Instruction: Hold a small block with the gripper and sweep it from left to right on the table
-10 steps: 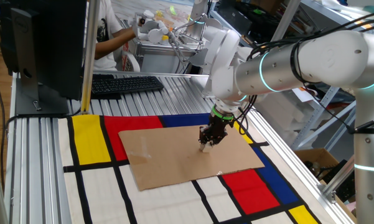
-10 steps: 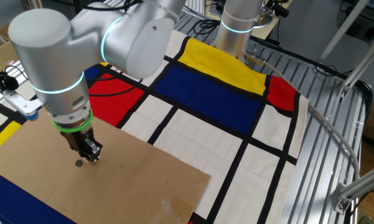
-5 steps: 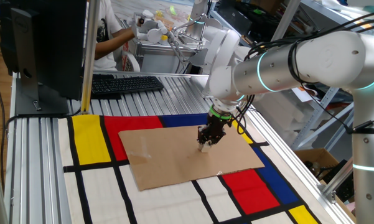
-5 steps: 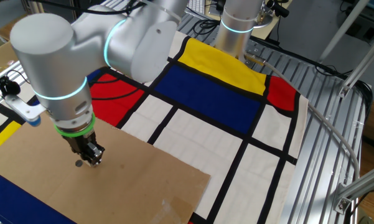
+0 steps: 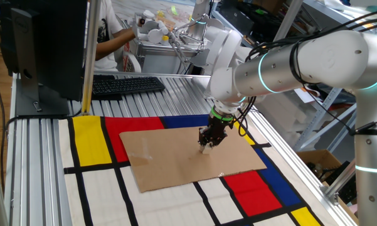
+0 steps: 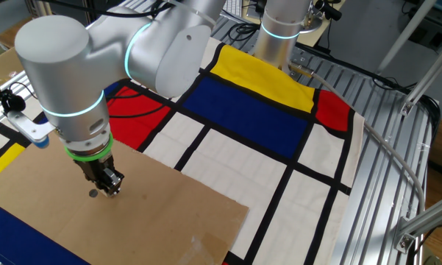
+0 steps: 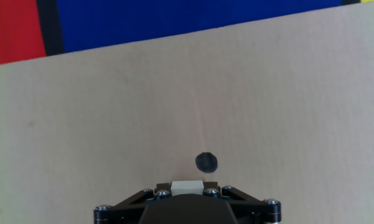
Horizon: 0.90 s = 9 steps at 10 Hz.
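My small black gripper (image 5: 208,145) with the green ring is shut on the small block (image 7: 187,185), a tiny pale cube that shows between the jaws at the bottom of the hand view. The block's tip (image 5: 206,149) rests on the brown cardboard sheet (image 5: 163,157) of the table (image 5: 37,150). In the other fixed view the gripper (image 6: 107,187) stands upright on the cardboard (image 6: 169,213), right beside a small dark dot mark (image 6: 93,193). That dot (image 7: 206,162) lies just ahead of the block in the hand view.
The mat's red (image 5: 128,125), yellow (image 5: 88,141) and blue (image 6: 243,110) rectangles surround the cardboard. A keyboard (image 5: 125,85) and monitor (image 5: 44,44) stand at the back left. A person (image 5: 110,34) works behind the table. The arm's base (image 6: 283,33) stands at the mat's far edge.
The gripper has shifted very slightly across the cardboard with the block in it; it stays shut and low.
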### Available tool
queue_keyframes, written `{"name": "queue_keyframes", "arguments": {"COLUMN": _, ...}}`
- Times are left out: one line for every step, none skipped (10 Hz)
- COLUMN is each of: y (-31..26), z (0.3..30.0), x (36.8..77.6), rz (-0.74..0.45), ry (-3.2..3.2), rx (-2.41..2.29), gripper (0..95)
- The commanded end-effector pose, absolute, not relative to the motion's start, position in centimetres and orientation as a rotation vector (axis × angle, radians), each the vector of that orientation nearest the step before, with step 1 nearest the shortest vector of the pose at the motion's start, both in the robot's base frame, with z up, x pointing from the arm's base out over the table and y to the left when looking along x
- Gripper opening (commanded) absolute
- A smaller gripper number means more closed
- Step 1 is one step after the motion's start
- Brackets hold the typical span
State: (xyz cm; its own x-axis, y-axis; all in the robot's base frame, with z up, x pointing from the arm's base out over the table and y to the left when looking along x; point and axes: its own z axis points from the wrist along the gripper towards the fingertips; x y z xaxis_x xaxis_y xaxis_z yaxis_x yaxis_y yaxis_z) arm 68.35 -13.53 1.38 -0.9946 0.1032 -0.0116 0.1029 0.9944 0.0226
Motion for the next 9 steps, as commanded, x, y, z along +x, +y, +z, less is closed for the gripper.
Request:
{"name": "queue_keyframes", "arguments": {"y": -13.4, "z": 1.4, "x": 68.2, "rz": 0.041, "ry": 3.122, "rx": 0.156, "gripper": 0.0}}
{"name": "queue_keyframes", "arguments": {"y": -13.4, "z": 1.4, "x": 68.2, "rz": 0.041, "ry": 3.122, "rx": 0.15, "gripper": 0.0}}
{"name": "queue_keyframes", "arguments": {"y": -13.3, "z": 1.4, "x": 68.2, "rz": 0.042, "ry": 3.123, "rx": 0.143, "gripper": 0.0}}
{"name": "queue_keyframes", "arguments": {"y": -13.2, "z": 1.3, "x": 68.2, "rz": 0.044, "ry": 3.121, "rx": 0.122, "gripper": 0.0}}
{"name": "queue_keyframes", "arguments": {"y": -13.2, "z": 1.3, "x": 68.2, "rz": 0.045, "ry": 3.122, "rx": 0.12, "gripper": 0.0}}
{"name": "queue_keyframes", "arguments": {"y": -13.0, "z": 1.4, "x": 68.1, "rz": 0.039, "ry": 3.122, "rx": 0.114, "gripper": 0.0}}
{"name": "queue_keyframes", "arguments": {"y": -12.7, "z": 1.6, "x": 68.0, "rz": 0.025, "ry": 3.123, "rx": 0.115, "gripper": 0.0}}
{"name": "queue_keyframes", "arguments": {"y": -12.4, "z": 1.6, "x": 67.9, "rz": 0.025, "ry": 3.122, "rx": 0.119, "gripper": 0.0}}
{"name": "queue_keyframes", "arguments": {"y": -12.2, "z": 1.5, "x": 67.9, "rz": 0.026, "ry": 3.122, "rx": 0.121, "gripper": 0.0}}
